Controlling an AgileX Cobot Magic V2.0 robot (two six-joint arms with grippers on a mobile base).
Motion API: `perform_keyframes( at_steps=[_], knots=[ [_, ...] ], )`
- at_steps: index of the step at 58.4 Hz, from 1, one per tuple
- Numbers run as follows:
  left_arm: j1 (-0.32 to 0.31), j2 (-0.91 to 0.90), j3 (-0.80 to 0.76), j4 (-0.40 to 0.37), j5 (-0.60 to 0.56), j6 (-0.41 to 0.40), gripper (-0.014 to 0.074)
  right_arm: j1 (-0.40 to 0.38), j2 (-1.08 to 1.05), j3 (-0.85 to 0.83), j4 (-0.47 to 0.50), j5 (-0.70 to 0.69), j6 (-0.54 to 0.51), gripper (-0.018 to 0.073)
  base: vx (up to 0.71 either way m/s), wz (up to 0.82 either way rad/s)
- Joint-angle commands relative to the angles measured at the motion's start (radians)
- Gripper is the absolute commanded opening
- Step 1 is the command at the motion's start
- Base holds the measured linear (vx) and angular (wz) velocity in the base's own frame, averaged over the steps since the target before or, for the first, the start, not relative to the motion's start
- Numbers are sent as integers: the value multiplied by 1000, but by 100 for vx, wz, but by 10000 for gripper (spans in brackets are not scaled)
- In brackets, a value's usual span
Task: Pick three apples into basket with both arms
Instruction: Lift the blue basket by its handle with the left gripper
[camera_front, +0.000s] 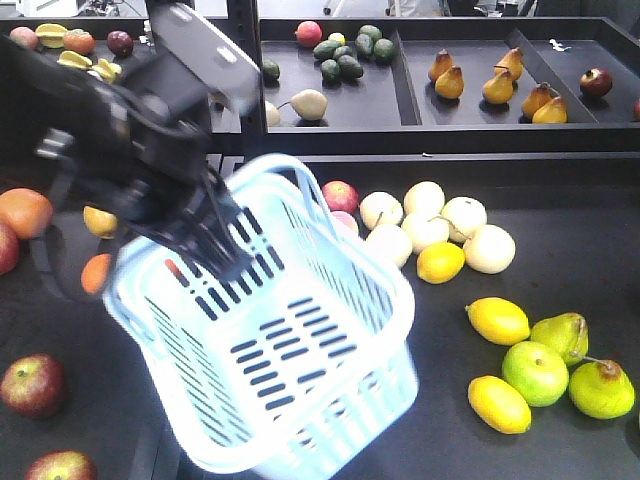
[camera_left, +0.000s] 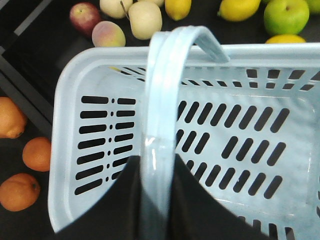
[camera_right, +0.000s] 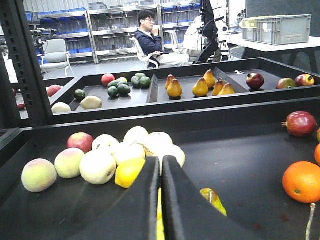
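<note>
Currently, in the front-facing view, your black left arm (camera_front: 125, 135) reaches in from the upper left with its wrist bent downward. The left gripper (camera_front: 215, 250) is clamped on the loop handle of the pale blue-white slotted plastic basket (camera_front: 350, 410). That basket hangs tilted over the black surface (camera_front: 590, 260), its slotted bottom bare. Two dark red round apples (camera_front: 32, 384) lie by the surface's left edge, toward its near-left corner. Another red apple (camera_front: 340, 194) shows just behind the basket's far rim.

From your left wrist, the dark fingers (camera_left: 120, 200) press on either side of the handle (camera_left: 160, 100). The basket (camera_left: 62, 125) holds no fruit. Three round oranges (camera_left: 36, 154) lie beside its left wall.

From your right wrist, the right gripper (camera_right: 160, 161) sits low over the surface (camera_right: 240, 165). Its fingers are drawn together to a thin slit and grip nothing. A dark red apple (camera_right: 300, 123) rests near the right edge, well apart from it.
</note>
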Motion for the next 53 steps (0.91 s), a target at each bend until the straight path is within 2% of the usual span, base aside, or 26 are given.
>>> perform_keyframes(
  at_steps=[1,5,15,25,37,45,53],
  knots=[
    [-5,-89,-33,-1,-53,-103,-8,-3,-12,13,-8,-74,-8,-5,0,0],
    [-5,-123,-33,-17,-36,-137,-7,-3,-12,13,-8,-74,-8,-5,0,0],
    [-5,-211,44,-130,-29,-137,-7,-3,-12,13,-8,-74,-8,-5,0,0],
    [-5,-336,267,-119,-128,-137,-7,-3,-12,13,-8,-74,-8,-5,0,0],
    [-5,-495,516,-132,-279,-205,-7,-3,-12,13,-8,-74,-8,-5,0,0],
    [-5,-588,587,-129,-376,-216,-7,-3,-12,13,-8,-74,-8,-5,0,0],
    [-5,-631,584,-129,-404,-215,-7,-3,-12,13,-8,-74,-8,-5,0,0]
  ],
)
